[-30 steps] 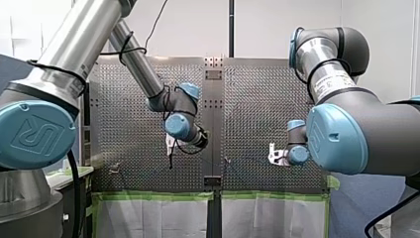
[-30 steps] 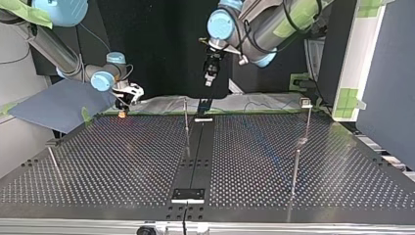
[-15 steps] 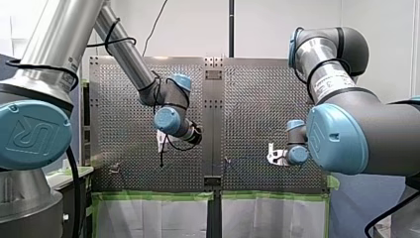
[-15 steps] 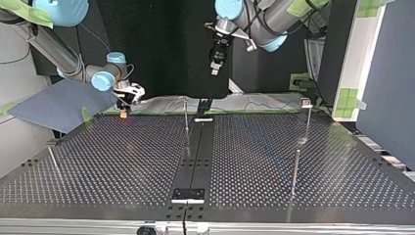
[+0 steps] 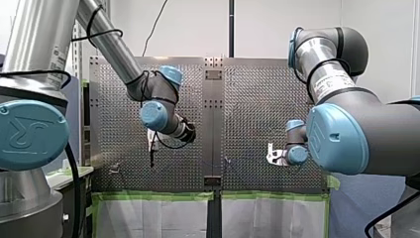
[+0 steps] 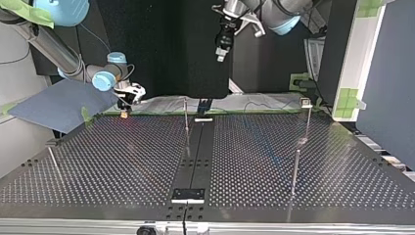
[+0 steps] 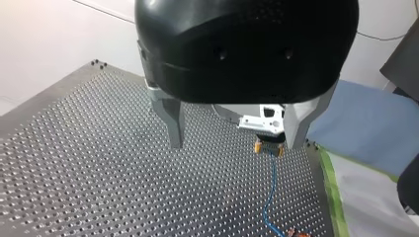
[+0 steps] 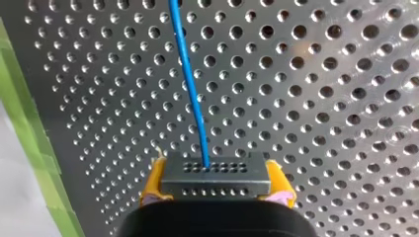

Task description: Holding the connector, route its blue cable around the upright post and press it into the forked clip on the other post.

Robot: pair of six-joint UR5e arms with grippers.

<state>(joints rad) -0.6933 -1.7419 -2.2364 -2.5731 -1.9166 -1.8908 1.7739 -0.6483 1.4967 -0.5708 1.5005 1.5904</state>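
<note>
- Between two yellow pads (image 8: pixel 153 180), my right gripper (image 8: pixel 216 185) is clamping one dark rectangular connector (image 8: pixel 216 172) trailing one blue cable (image 8: pixel 190 84).
- My left gripper (image 7: pixel 236 143) is hanging with its two metal fingers (image 7: pixel 174 123) apart.

Perforated metal surface (image 6: pixel 122 161), taped along one edge and screened behind.
In the top view a black strip (image 6: pixel 196 147) runs down its middle from far edge to near edge, with a small pale plate (image 6: pixel 188 195) at the near end. Green tape (image 5: pixel 153 195) lines one edge, and white sheeting (image 5: pixel 153 218) adjoins the tape on its outer side. A blue sheet (image 6: pixel 58 105) lies tilted beside the surface at the top view's left. Behind stands a dark backdrop (image 6: pixel 166 49). At the top view's right is a white panel (image 6: pixel 364 54) bearing green tape patches (image 6: pixel 348 100). In the front view a black pole (image 5: pixel 231 27) rises against the white wall (image 5: pixel 198 25).
</note>
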